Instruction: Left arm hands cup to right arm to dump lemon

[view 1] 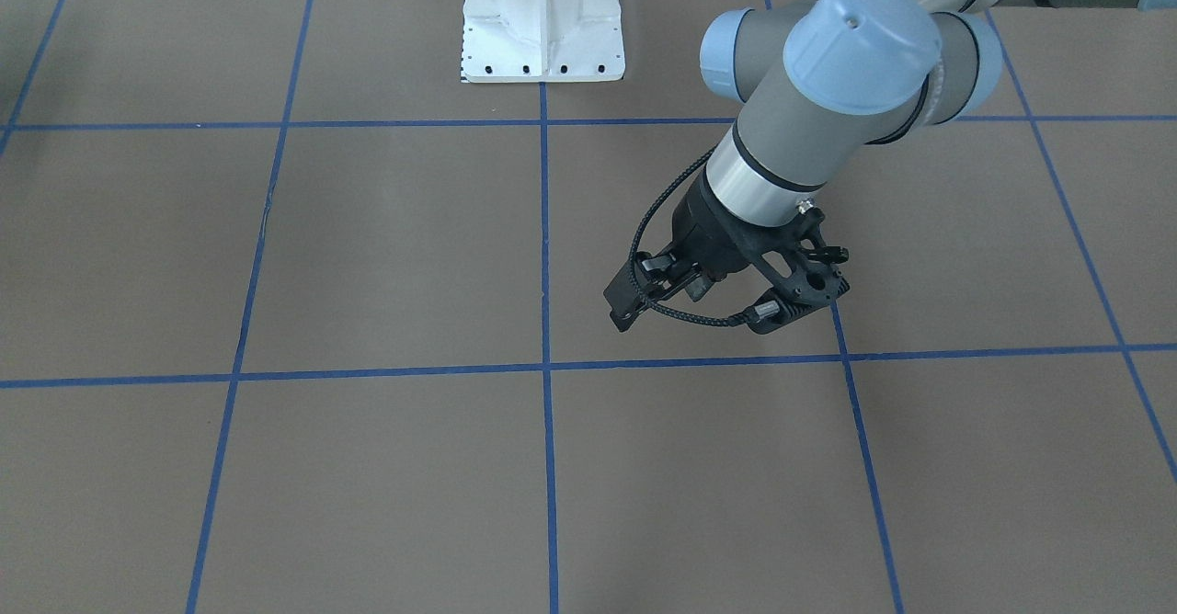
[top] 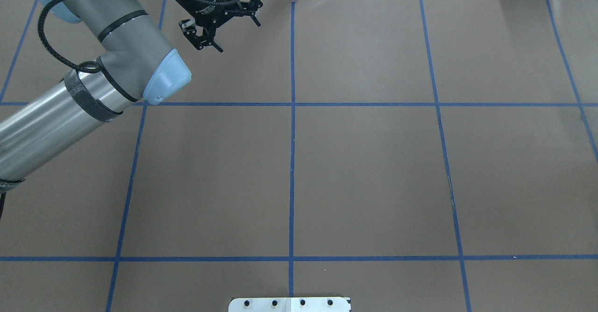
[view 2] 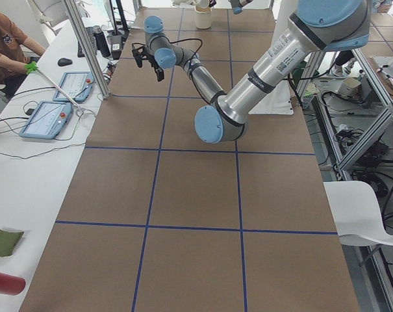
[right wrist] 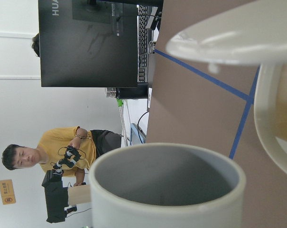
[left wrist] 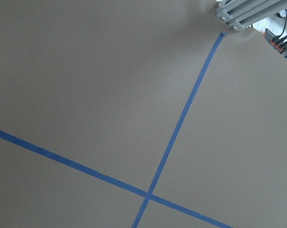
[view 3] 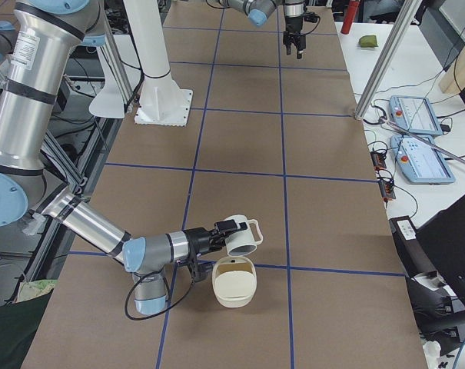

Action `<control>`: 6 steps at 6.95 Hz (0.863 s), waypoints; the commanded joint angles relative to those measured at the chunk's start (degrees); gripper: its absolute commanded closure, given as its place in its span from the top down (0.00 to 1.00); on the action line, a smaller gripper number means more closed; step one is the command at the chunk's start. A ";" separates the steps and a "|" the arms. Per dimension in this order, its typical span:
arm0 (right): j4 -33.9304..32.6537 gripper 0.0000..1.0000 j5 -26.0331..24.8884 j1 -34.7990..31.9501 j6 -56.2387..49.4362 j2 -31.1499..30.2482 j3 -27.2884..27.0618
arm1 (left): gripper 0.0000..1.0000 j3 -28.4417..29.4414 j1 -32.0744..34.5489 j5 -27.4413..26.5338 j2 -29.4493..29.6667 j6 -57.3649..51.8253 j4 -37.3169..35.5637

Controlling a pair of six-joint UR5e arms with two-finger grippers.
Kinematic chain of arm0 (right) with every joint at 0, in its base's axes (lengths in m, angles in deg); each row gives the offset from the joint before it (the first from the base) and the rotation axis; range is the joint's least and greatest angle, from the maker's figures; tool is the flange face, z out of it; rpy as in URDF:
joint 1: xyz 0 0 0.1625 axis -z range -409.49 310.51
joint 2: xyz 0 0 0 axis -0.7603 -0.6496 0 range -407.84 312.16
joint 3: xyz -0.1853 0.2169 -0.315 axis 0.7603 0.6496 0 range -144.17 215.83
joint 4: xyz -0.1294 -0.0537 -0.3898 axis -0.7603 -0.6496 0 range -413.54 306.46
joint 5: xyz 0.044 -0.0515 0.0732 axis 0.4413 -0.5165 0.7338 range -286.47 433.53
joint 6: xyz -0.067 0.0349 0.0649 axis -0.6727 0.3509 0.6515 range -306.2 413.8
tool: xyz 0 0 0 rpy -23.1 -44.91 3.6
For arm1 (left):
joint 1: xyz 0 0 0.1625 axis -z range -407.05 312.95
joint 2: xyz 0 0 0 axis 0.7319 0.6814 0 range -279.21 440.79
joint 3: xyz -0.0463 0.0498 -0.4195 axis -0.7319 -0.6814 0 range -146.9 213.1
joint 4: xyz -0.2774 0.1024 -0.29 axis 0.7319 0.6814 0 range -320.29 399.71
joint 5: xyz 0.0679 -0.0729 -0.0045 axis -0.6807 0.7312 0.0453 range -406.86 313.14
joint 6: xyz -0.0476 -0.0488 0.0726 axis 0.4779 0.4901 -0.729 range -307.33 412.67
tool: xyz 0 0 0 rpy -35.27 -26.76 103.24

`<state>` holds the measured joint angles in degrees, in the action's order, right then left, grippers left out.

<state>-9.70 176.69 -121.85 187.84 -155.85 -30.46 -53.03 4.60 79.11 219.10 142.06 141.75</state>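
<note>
Black left end effector [view 1: 696, 311] hangs wide and empty above the brown bench [view 1: 368, 255]. The right end effector [view 3: 226, 231] grips the off-white mug [view 3: 244, 242].

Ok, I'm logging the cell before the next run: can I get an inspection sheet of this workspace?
Surface: brown table with blue tape grid.
Job's things: cup tipped sideways at the end of the right arm, above a cream bowl; lemon not seen.
Clutter: nothing seen.
Grippers: left gripper open, empty; right gripper closed on the cup.
Cables: black cable looped along the left arm.
Surroundings: seated person, two control pendants on the side bench.
</note>
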 commanded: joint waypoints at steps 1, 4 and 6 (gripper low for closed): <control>1.34 0.00 -0.07 -1.20 7.79 1.57 1.77 | 1.00 0.00 0.03 -0.90 0.03 0.00 0.00; 8.25 0.00 -0.42 -2.35 19.05 1.22 4.66 | 1.00 -0.35 0.12 -0.91 0.21 0.00 0.00; 10.12 0.00 -0.95 -4.27 28.84 1.83 5.55 | 1.00 -0.35 -0.15 -0.91 0.21 0.00 -0.09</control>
<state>-0.62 175.97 -124.85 209.70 -154.52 -25.33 -53.32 4.61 78.21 219.26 142.06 141.73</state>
